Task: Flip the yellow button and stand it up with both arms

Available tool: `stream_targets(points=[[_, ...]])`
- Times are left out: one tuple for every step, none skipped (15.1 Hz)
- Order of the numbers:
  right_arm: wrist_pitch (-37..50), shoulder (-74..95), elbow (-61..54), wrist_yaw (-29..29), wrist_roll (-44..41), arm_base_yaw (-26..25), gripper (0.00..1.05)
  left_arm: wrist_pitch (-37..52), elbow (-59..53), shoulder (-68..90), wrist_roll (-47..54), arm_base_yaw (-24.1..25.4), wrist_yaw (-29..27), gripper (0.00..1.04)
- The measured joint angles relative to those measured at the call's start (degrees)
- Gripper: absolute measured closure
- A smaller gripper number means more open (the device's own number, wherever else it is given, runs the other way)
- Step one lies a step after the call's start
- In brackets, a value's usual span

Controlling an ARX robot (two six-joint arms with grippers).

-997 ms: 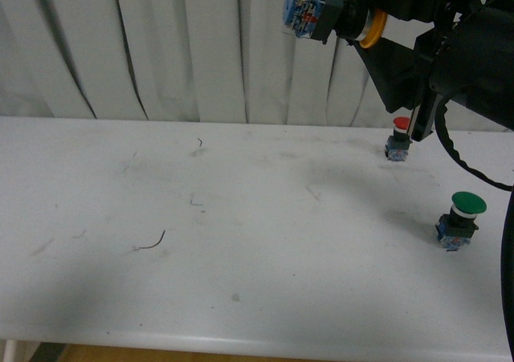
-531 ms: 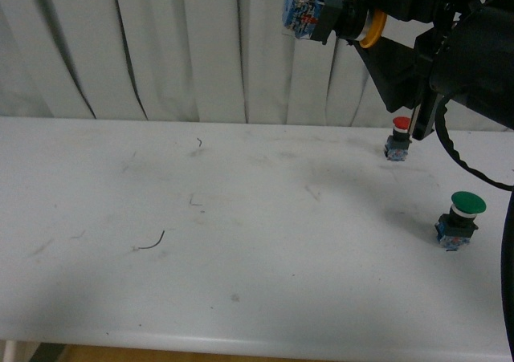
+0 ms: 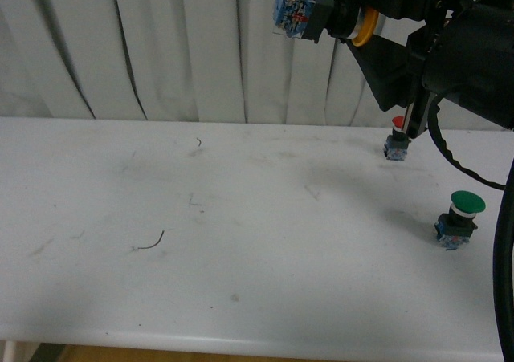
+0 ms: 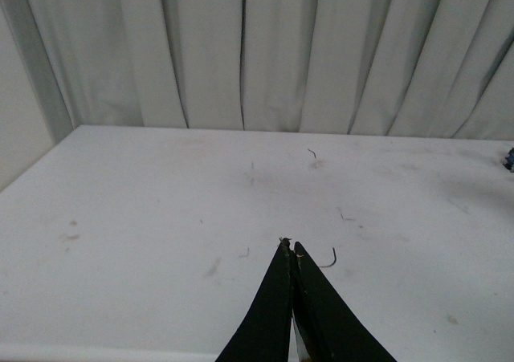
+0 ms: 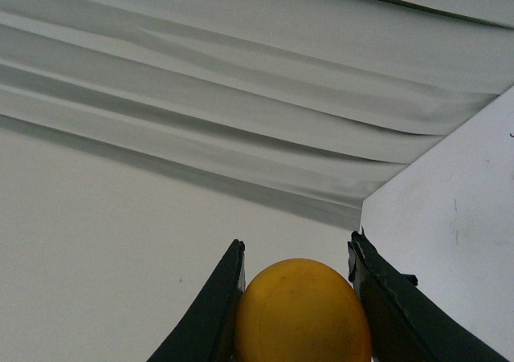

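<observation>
My right gripper point(image 3: 361, 21) is high above the table's back right, shut on the yellow button point(image 3: 321, 13). The button lies sideways in the air: its blue base points left, its yellow cap sits between the fingers. In the right wrist view the round yellow cap point(image 5: 301, 310) fills the gap of that gripper point(image 5: 297, 258), with a black finger on each side. My left gripper point(image 4: 287, 244) shows only in the left wrist view, shut and empty, held back in front of the white table point(image 4: 144, 217). It is out of the front view.
A red-capped button point(image 3: 397, 141) stands at the back right of the table point(image 3: 241, 242), partly behind my right arm. A larger green-capped button point(image 3: 459, 217) stands near the right edge. A small curled wire scrap point(image 3: 151, 242) lies left of centre. Grey curtains hang behind.
My right gripper with the yellow button has shifted slightly up and to the left. The other buttons have not moved.
</observation>
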Motion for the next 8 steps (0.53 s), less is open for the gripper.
stream_targets(points=[[-0.1,0.0,0.0,0.1,-0.2,0.0,0.69,1.2,0.3,-1.9,0.0,0.0,-0.1,1.03],[0.1,0.0,0.0,-0.2,-0.2,0.0,0.69,0.2,0.0,-1.9,0.0,0.0,0.0,1.03],[0.0,0.0,0.0,-0.1,-0.5,0.0,0.69,0.3,0.0,-1.9,0.0,0.0,0.0,1.03],[-0.2,0.0,0.0,0.0,-1.1,0.0,0.69,0.6,0.0,-1.9,0.0,0.0,0.0,1.03],[-0.2,0.0,0.3,0.2,-2.7,0.0,0.69,0.5,0.0,-1.9,0.0,0.0,-0.1,1.03],[-0.2,-0.2,1.0,1.0,-5.2,0.0,0.69,0.5,0.0,-1.9,0.0,0.0,0.0,1.02],[-1.7,-0.7,2.7,3.2,-10.6,-0.1,0.69,0.5,0.0,-1.9,0.0,0.0,0.0,0.89],[-9.4,-1.9,5.1,7.1,-16.7,-0.1,0.69,0.5,0.0,-1.9,0.0,0.0,0.0,0.77]])
